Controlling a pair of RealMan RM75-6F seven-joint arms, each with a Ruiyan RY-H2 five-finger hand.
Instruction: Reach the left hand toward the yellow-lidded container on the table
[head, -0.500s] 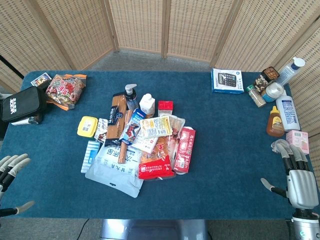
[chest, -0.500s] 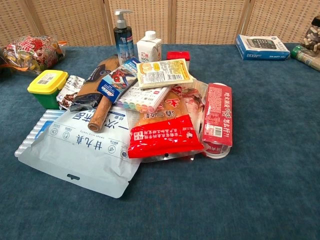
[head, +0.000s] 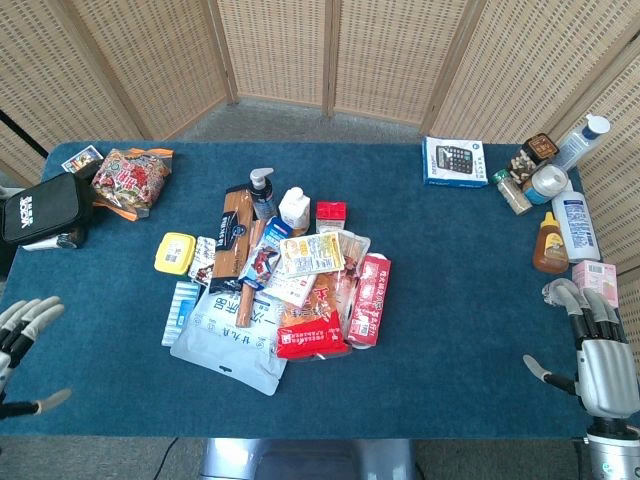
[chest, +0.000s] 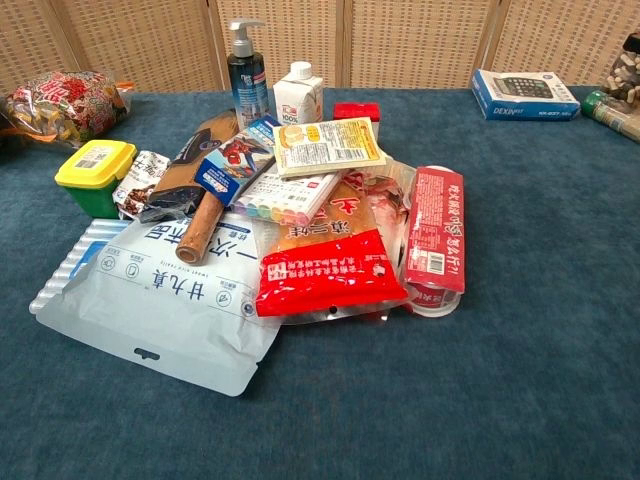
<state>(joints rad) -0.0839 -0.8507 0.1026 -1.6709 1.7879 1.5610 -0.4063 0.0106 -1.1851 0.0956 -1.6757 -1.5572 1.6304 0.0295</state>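
The left hand (head: 20, 335) has edged forward, fingers spread, toward the square yellow-lidded container (head: 174, 253).

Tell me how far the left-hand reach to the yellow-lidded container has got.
Barely begun. The left hand is open at the table's near-left edge, empty, well short of the yellow-lidded container, which sits untouched at the left side of the pile. The whole reach across the blue cloth remains. The right hand rests idle at the far right.

- A staged test room, not a home: woven screens (head: 330, 50) close in behind the blue-clothed surface (head: 450, 300).
- Groceries heaped mid-surface around a pump bottle (head: 262, 190).
- Bottles (head: 573, 222) lined along the surface's right edge.
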